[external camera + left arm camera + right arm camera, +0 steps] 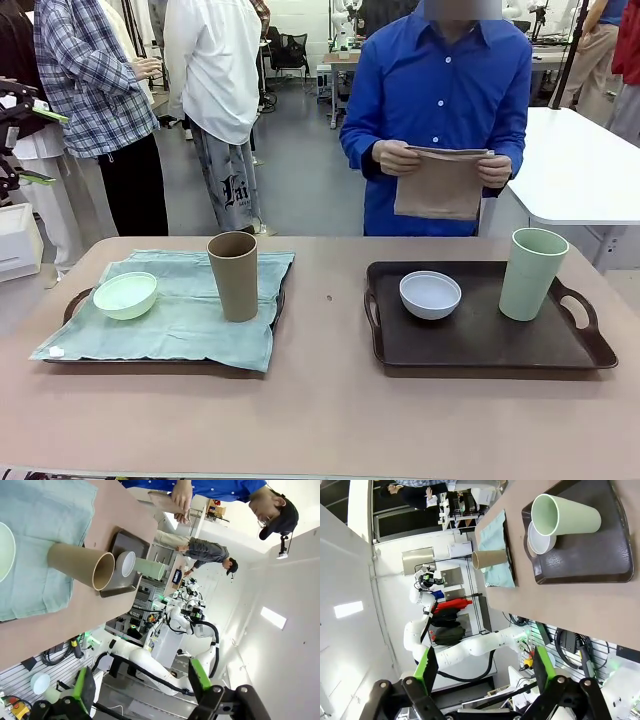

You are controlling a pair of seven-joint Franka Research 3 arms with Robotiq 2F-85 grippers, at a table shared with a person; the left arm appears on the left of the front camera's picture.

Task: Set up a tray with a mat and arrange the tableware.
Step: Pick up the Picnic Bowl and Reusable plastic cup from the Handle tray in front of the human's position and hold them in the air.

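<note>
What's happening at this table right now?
A person holds a folded brown cloth at the far side. The left tray has a green mat carrying the pale green bowl and brown cup. The right tray is bare under the white bowl and pale green cup. The left gripper and right gripper are open, holding nothing.

Bare dark tray lying open, white bowl (430,294) blocking its left part, tall pale green cup (533,273) blocking its right, tall brown cup (233,275) standing well left of it.
</note>
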